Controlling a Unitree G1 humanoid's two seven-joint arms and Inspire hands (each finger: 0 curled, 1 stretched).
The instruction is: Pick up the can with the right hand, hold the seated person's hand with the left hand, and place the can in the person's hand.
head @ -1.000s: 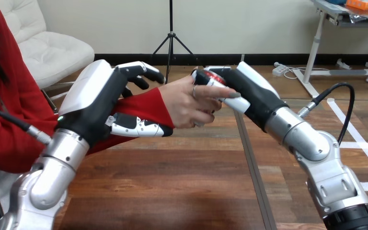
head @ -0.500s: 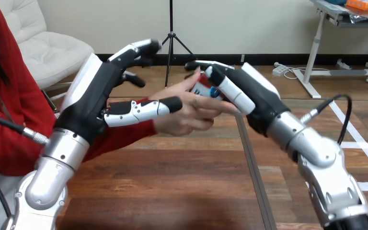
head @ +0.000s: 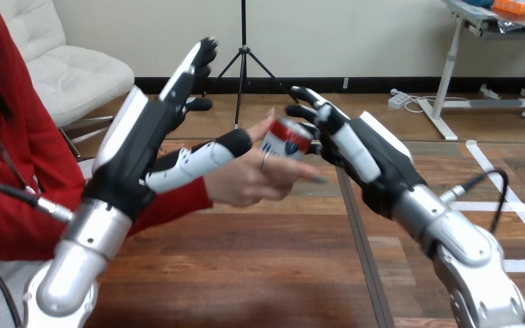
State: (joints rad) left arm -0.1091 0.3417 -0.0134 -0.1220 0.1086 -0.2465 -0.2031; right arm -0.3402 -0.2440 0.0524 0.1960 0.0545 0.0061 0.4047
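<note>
Left hand point(head: 143, 137) was left of the can point(head: 286, 139), fingers straight and raised, thumb stretched out along the person's hand point(head: 253, 181), gripping nothing. Can sat tilted in that person's hand. Right hand point(head: 366, 154) was just right of the can, fingers spread, holding nothing; contact unclear.

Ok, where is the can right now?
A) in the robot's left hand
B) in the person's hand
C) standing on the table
B: the can sits in the person's hand, raised above the table. The right hand is open at one side of it and the left hand is open at the other.
</note>
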